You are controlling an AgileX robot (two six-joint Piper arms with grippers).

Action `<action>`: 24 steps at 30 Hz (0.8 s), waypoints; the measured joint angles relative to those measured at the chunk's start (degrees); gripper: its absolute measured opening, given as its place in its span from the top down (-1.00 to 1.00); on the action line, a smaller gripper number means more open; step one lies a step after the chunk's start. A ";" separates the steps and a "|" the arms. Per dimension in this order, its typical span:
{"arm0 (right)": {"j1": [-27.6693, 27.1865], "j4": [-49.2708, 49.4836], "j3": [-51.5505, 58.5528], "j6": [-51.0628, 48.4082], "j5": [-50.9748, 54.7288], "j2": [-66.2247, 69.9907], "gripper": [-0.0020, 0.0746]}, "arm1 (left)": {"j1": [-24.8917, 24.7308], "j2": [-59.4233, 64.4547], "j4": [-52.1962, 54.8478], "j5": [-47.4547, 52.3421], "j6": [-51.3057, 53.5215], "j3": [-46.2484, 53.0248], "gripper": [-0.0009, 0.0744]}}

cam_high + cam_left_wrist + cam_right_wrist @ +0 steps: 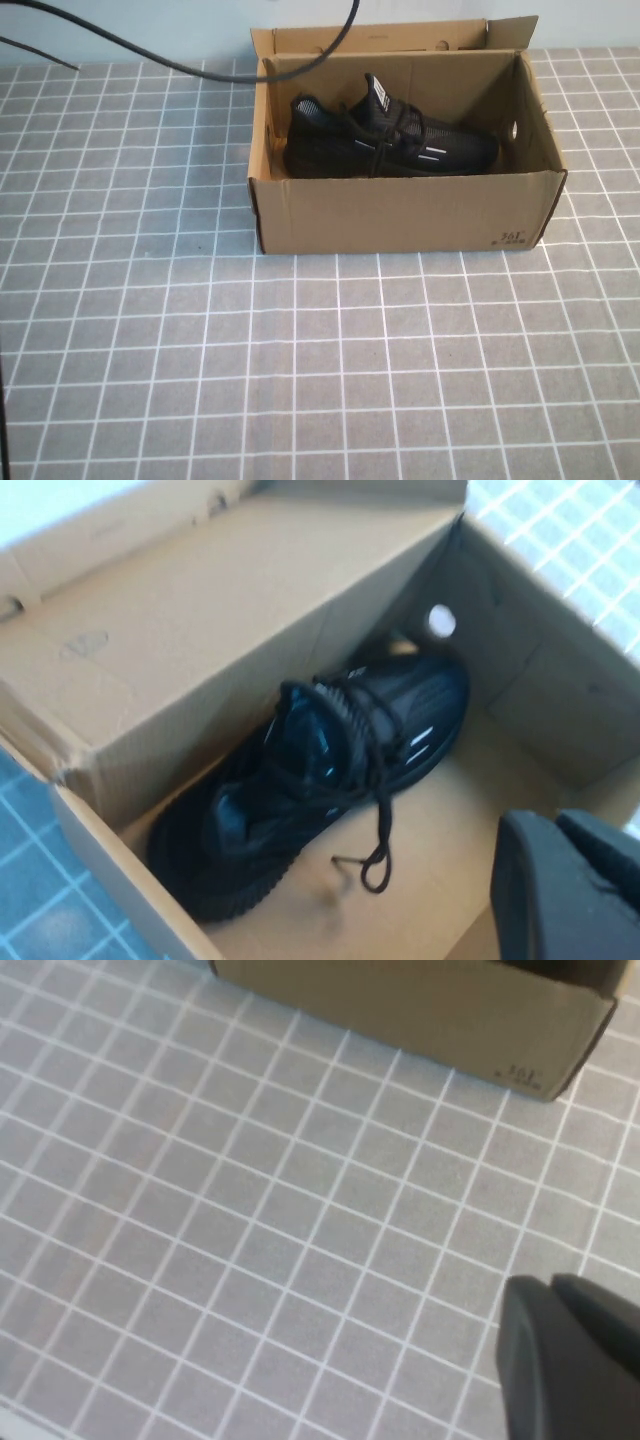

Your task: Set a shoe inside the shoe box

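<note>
Since already resting inside the shoe box [400, 212], the shoe [390, 142] needs no grip: left claw [570, 880] above box, seemingly closed, empty; right claw [565, 1350] before box over counter [250, 1260], likewise.

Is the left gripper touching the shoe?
Apart. In the left wrist view the left gripper hangs above the box, with bare cardboard floor between it and the shoe. The right gripper is over the table.
</note>
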 joint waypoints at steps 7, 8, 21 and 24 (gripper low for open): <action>0.00 2.80 2.43 0.35 0.11 -10.39 0.99 | -0.86 -9.47 6.18 0.28 -4.24 0.00 0.98; 0.00 2.92 3.16 0.35 0.21 -12.03 0.99 | -1.46 -10.86 8.22 0.28 -5.00 0.00 0.98; 0.00 6.89 15.12 -1.08 -4.05 -35.24 0.99 | -14.36 -26.50 20.16 1.42 -12.47 -0.14 0.98; 0.00 8.66 16.93 -1.22 -5.15 -38.52 0.99 | -16.17 -28.54 20.32 1.42 -13.02 -0.35 0.98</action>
